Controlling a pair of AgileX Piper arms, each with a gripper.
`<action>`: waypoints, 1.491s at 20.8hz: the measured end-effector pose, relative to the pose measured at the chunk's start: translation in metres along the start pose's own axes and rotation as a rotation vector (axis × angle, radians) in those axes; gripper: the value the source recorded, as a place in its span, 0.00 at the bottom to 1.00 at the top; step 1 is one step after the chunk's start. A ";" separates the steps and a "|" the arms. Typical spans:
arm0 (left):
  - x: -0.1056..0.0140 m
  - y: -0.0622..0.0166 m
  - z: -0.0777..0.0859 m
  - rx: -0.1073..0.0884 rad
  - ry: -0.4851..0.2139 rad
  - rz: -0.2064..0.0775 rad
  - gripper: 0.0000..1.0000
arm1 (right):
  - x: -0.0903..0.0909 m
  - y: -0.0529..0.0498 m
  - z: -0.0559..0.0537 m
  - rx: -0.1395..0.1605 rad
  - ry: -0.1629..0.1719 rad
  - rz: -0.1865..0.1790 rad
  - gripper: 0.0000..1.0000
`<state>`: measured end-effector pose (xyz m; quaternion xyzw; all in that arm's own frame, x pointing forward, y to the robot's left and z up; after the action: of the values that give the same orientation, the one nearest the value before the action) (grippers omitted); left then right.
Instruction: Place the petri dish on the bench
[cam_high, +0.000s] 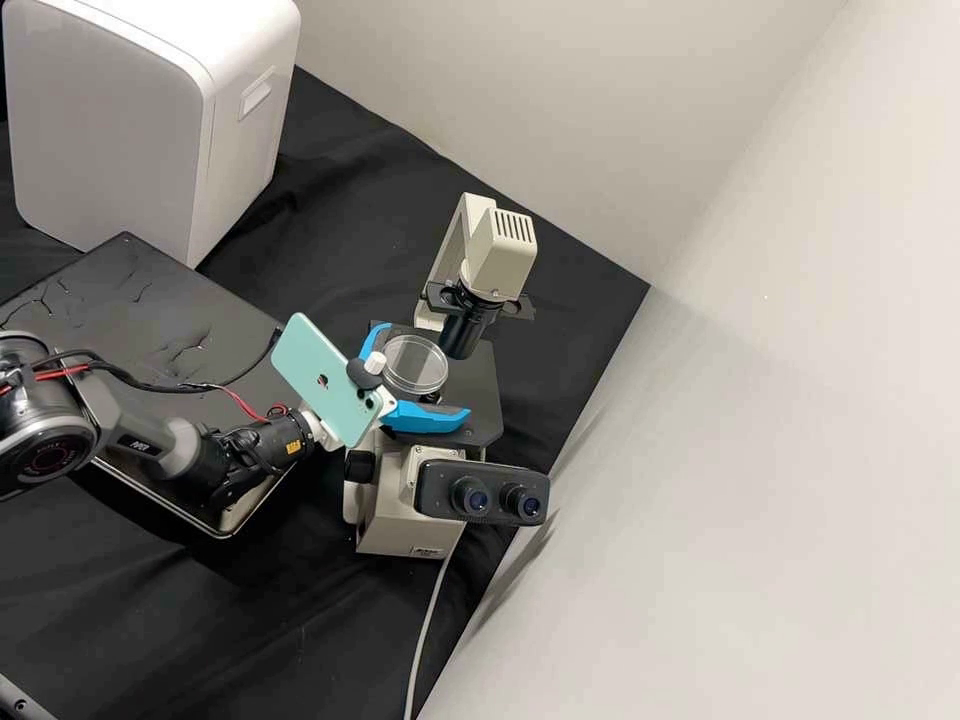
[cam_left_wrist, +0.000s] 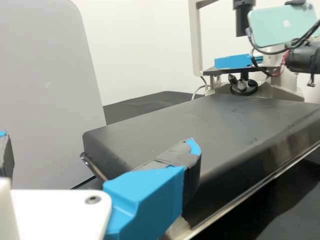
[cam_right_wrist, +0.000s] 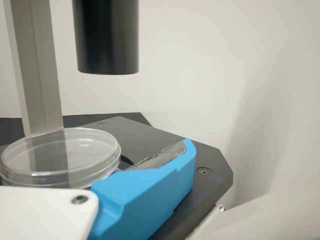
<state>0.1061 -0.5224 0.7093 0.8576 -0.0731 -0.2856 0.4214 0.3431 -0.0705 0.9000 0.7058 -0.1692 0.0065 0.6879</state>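
Observation:
A clear, lidded petri dish (cam_high: 415, 362) (cam_right_wrist: 60, 155) rests on the black stage (cam_high: 482, 388) of a beige microscope (cam_high: 400, 505), under its dark condenser tube (cam_right_wrist: 106, 35). My right gripper (cam_high: 424, 372) comes in from the left and is open. One blue finger (cam_high: 372, 345) is at the dish's far left edge and the other finger (cam_right_wrist: 150, 190) lies along its near side, with the dish between them. My left gripper (cam_left_wrist: 97, 145) is open and holds nothing. It is low beside a black slab (cam_left_wrist: 225, 130), away from the microscope.
A white box-shaped appliance (cam_high: 140, 110) stands at the back left. The flat black slab (cam_high: 120, 300) lies left of the microscope, under the right arm. A mint-green phone (cam_high: 325, 380) is mounted on that wrist. Black cloth covers the bench, and a pale wall (cam_high: 780, 450) closes the right side.

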 end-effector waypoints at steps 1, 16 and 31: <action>0.000 0.0000 0.000 0.000 0.000 0.000 1.00 | 0.002 0.000 -0.001 0.001 -0.001 -0.002 1.00; 0.000 0.0000 0.000 0.000 0.000 0.000 1.00 | 0.009 -0.005 -0.001 0.010 -0.011 -0.004 0.00; -0.001 -0.0006 0.004 0.000 -0.024 -0.004 1.00 | 0.009 -0.007 -0.004 0.012 -0.004 -0.011 0.00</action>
<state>0.1028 -0.5241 0.7076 0.8544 -0.0764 -0.2965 0.4198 0.3545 -0.0689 0.8954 0.7108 -0.1665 0.0023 0.6835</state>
